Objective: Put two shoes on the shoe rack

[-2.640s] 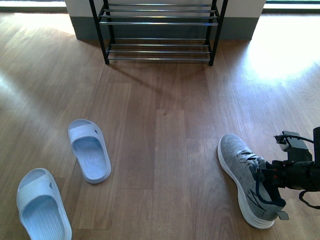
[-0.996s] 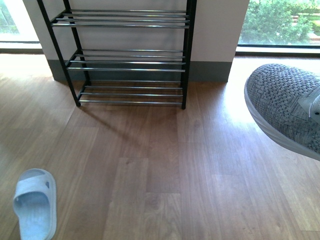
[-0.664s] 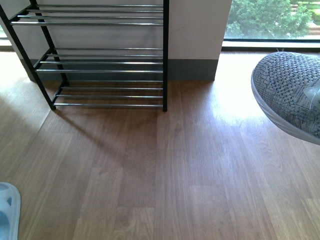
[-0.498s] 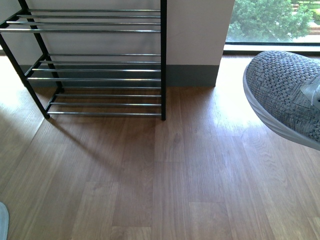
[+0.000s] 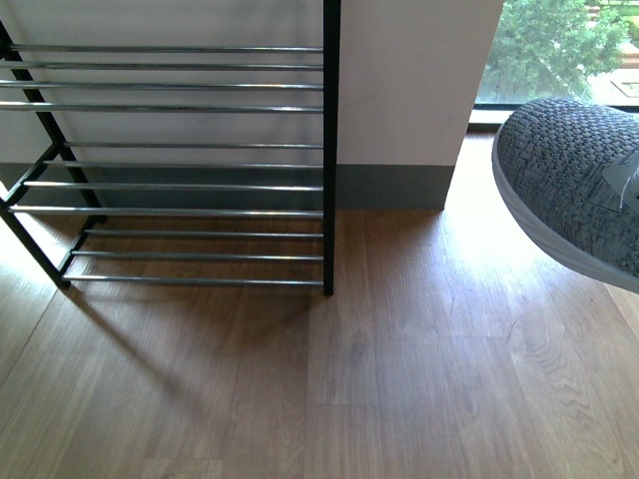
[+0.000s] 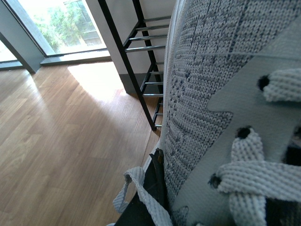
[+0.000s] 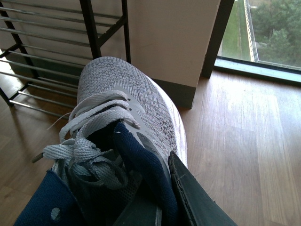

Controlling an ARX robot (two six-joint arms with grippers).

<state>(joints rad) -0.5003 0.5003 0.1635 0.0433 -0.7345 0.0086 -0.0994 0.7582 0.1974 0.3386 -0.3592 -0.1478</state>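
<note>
One grey sneaker's toe [image 5: 574, 185] hangs in the air at the right of the front view, level with the shoe rack's [image 5: 200, 190] lower tiers and to the right of its black end post. No gripper shows in that view. In the right wrist view my right gripper [image 7: 162, 200] is shut on the collar of this grey sneaker [image 7: 127, 101], with one black finger [image 7: 190, 197] outside it. In the left wrist view my left gripper [image 6: 162, 186] is shut on another grey sneaker [image 6: 211, 84], which fills the view beside the rack [image 6: 141, 56]. The blue slippers are out of view.
The rack stands against a white wall with a grey skirting [image 5: 394, 185]. A floor-length window [image 5: 559, 45] lies right of the wall. Wood floor [image 5: 399, 379] stretches in front of the rack.
The view has moved closer to the rack, which now looks larger and sits further left. The blue slippers have left the view. The sneaker on the right stays held up.
</note>
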